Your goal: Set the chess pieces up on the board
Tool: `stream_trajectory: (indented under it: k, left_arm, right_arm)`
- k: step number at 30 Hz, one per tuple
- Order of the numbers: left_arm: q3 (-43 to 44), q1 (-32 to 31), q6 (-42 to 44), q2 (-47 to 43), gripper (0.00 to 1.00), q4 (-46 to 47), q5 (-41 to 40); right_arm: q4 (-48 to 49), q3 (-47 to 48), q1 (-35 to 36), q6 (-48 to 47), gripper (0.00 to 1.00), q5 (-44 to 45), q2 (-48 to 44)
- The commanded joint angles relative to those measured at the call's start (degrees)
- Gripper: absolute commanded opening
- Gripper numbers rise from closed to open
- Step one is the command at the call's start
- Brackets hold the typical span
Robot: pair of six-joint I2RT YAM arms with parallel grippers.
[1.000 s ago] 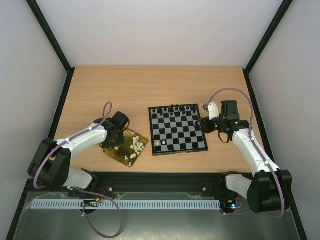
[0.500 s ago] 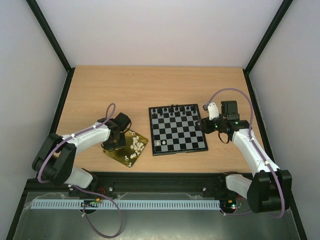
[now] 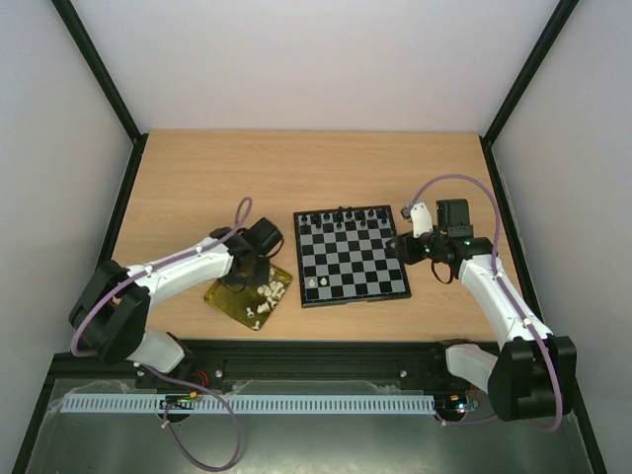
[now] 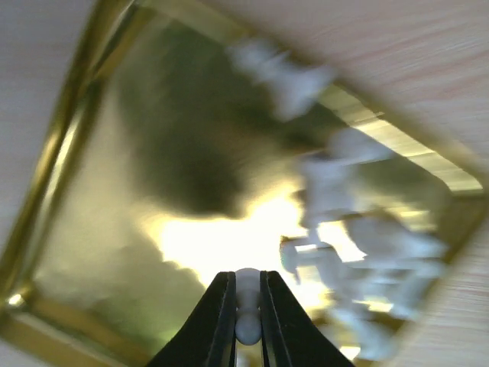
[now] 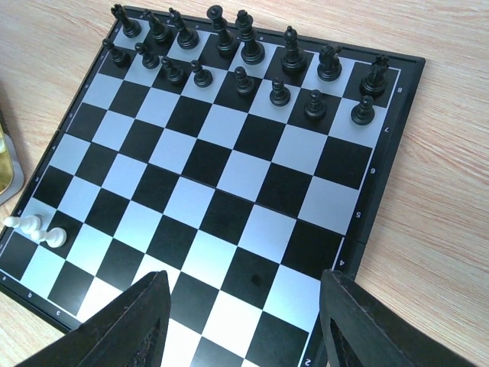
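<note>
Top: the left gripper (image 3: 249, 265) hangs over the tray (image 3: 222, 296), where white pieces (image 3: 269, 288) lie heaped beside the board (image 3: 351, 259); the right gripper (image 3: 403, 247) sits at the board's right edge, off the squares.
Left wrist: fingers (image 4: 218, 321) clenched on one white piece (image 4: 246, 302), likely to carry it across.
Right wrist: jaws spread, empty, over the near rows; two white pieces stand in the corner, black men (image 5: 244, 46) ranked opposite

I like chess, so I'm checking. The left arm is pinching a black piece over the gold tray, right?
Not quite. The piece in the left end effector is white, not black. The left wrist view shows it pinched over the tray.
</note>
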Motion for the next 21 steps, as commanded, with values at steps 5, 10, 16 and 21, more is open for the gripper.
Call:
stream_trajectory:
  k: [5, 10, 16, 21]
  left_arm:
    - [20.37, -11.82, 7.64, 5.66, 0.02, 1.73, 0.28]
    - [29.54, -15.09, 16.67, 13.19, 0.02, 3.13, 7.91]
    - [36.92, -15.71, 20.57, 22.99, 0.02, -0.08, 11.62]
    - [39.48, -17.77, 22.24, 27.80, 0.02, -2.19, 11.46]
  right_arm:
    - [-0.88, 0.50, -0.25, 1.49, 0.56, 3.91, -0.49]
    - [0.55, 0.25, -0.78, 3.47, 0.56, 8.61, 0.07]
    - [0.75, 0.35, -2.15, 4.17, 0.58, 10.20, 1.01]
    - [0.65, 0.33, -2.26, 4.07, 0.58, 10.13, 0.83]
